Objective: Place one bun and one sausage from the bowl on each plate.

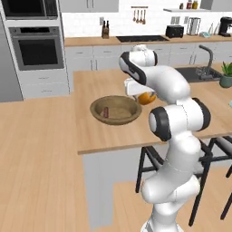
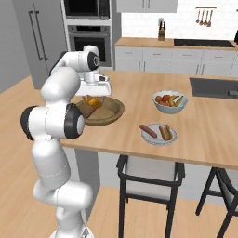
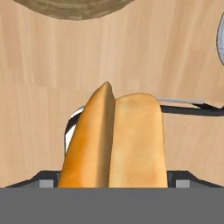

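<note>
My gripper (image 3: pixel 113 177) is shut on a golden split bun (image 3: pixel 118 140) and holds it well above the counter. Under the bun peeks the pale seat of a dark-framed stool. In the left base view the bun (image 1: pixel 147 98) hangs at the gripper (image 1: pixel 140 94), right of the brown wooden bowl (image 1: pixel 122 118), where a dark sausage (image 1: pixel 105 112) lies. From the right base view the bun (image 2: pixel 91 101) sits under the gripper (image 2: pixel 95 93) over the bowl. A plate (image 2: pixel 157 139) carries a sausage (image 2: pixel 148 130) and a bun (image 2: pixel 165 132).
A pale bowl of fruit (image 2: pixel 170 102) stands behind the filled plate. A sink (image 2: pixel 216 87) lies at the island's far right, and dark stools (image 2: pixel 148 179) stand under its front edge. A potted plant (image 1: pixel 226 74) sits near the faucet (image 1: pixel 206 56).
</note>
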Controlling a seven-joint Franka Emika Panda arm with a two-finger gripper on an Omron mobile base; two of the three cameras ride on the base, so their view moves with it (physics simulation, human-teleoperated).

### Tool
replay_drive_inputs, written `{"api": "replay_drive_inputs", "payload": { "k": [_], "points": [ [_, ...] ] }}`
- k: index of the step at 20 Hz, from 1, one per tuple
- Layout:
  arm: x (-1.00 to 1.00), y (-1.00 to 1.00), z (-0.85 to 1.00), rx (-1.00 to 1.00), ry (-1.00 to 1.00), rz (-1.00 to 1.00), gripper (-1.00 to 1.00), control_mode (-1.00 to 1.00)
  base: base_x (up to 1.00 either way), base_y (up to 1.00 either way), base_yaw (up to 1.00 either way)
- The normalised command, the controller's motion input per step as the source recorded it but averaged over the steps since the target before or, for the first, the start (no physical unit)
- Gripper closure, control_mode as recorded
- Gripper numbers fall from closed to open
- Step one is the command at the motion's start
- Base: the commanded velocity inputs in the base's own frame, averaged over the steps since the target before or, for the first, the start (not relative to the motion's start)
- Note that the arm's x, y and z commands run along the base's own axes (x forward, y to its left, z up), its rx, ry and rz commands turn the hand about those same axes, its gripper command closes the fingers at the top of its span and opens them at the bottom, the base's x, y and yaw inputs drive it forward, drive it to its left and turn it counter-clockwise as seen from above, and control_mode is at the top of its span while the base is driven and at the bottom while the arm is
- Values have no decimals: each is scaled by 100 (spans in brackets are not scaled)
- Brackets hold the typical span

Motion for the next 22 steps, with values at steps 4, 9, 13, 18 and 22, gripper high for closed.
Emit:
{"api": "replay_drive_inputs", "payload": {
  "k": [4,9,13,18,22],
  "points": [
    [0,0,0,0,0,0,100,100,35,-57,0],
    [0,0,0,0,0,0,100,100,47,-99,0],
    [0,0,0,0,0,0,100,100,0,-100,0],
    [0,0,0,0,0,0,100,100,9,-100,0],
    [0,0,0,0,0,0,100,100,0,-100,0]
  ]
}}
